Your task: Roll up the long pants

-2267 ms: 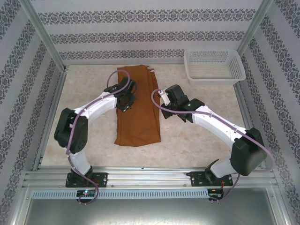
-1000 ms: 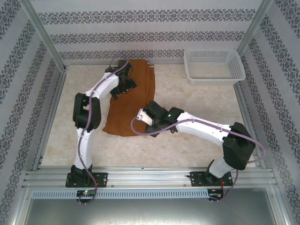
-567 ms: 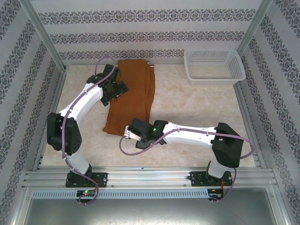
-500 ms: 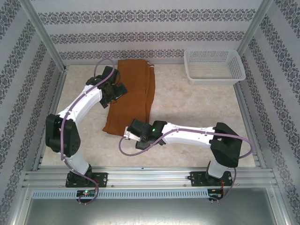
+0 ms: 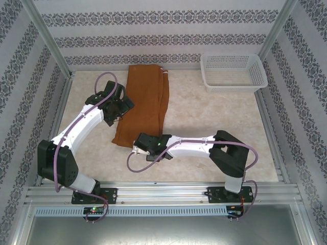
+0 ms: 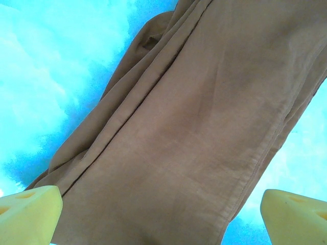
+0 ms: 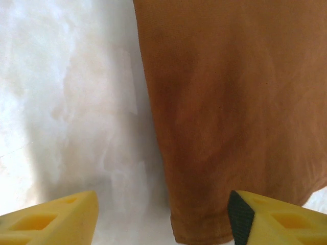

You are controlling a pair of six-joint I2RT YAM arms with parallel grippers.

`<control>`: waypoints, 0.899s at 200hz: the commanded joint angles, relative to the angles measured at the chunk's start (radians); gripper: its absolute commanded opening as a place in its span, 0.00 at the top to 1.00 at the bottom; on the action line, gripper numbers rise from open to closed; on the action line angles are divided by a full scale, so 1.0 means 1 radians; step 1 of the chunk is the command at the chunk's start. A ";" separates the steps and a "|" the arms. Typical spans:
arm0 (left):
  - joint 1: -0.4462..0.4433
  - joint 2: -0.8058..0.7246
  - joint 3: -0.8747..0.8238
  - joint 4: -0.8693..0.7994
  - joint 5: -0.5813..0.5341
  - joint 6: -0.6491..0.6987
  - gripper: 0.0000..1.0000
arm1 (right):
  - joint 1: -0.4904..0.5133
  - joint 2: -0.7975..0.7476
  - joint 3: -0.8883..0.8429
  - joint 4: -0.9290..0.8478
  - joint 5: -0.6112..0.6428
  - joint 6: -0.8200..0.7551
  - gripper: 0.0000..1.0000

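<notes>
The rust-brown long pants [image 5: 148,97] lie flat on the marble table, folded lengthwise, with the waist at the far wall and the hems slanting toward the near left. My left gripper [image 5: 121,106] hovers open at the pants' left edge about halfway down. In the left wrist view the cloth [image 6: 194,127] spans the gap between the wide-apart yellow fingers [image 6: 28,214] of the left gripper [image 6: 163,227]. My right gripper [image 5: 138,146] is low over the near hem, open. In the right wrist view the hem corner [image 7: 199,232] lies between the spread fingers of the right gripper [image 7: 163,224], nothing gripped.
A white mesh basket [image 5: 234,71] stands at the far right corner. Aluminium frame posts and patterned walls ring the table [image 5: 214,117]. The right arm's forearm lies low across the near middle, with bare tabletop to the right of the pants.
The left gripper has risen and shifted slightly left at the pants' left edge. The right gripper has slid left and nearer, reaching the hem. The pants now lie slanted.
</notes>
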 commanded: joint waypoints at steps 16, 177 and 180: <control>0.002 -0.014 -0.011 0.006 -0.020 -0.023 0.00 | -0.034 0.075 0.014 0.041 0.039 -0.056 0.64; -0.048 -0.445 -0.450 0.035 0.029 -0.412 0.00 | -0.251 0.007 0.338 -0.321 -0.453 0.139 1.00; -0.053 -0.447 -0.457 0.040 0.029 -0.418 0.00 | -0.256 0.008 0.341 -0.321 -0.457 0.140 1.00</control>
